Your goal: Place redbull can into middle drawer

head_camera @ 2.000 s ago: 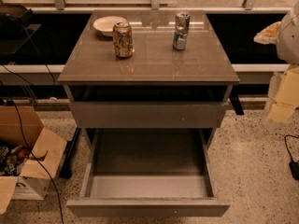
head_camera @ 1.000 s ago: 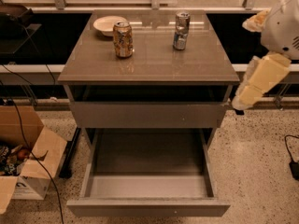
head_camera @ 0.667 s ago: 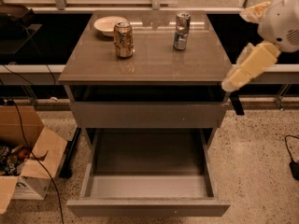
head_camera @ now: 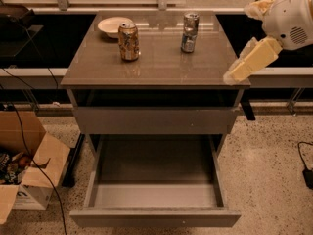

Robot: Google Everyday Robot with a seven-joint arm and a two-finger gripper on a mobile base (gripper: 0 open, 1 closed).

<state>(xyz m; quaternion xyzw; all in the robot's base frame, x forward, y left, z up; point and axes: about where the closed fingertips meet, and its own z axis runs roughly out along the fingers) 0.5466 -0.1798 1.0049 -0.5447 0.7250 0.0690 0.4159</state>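
Note:
The redbull can [head_camera: 190,32], slim and silver with blue patches, stands upright at the back right of the cabinet top [head_camera: 156,65]. The middle drawer [head_camera: 155,217] is pulled out, and its pale grey floor is bare. My gripper [head_camera: 234,74] is at the end of the cream arm coming in from the upper right. It hangs by the cabinet top's right front corner, to the right of the can and nearer the camera, apart from it and holding nothing I can see.
A wider gold-orange can [head_camera: 129,41] stands left of the redbull can, with a pale bowl [head_camera: 114,25] behind it. A shut drawer front [head_camera: 154,120] with a dark gap above sits over the open drawer. A cardboard box [head_camera: 27,173] and cables lie on the floor at the left.
My arm has swung in from the right edge of view, and the gripper end has moved left to the cabinet top's right front corner. The cans and the drawer have not moved.

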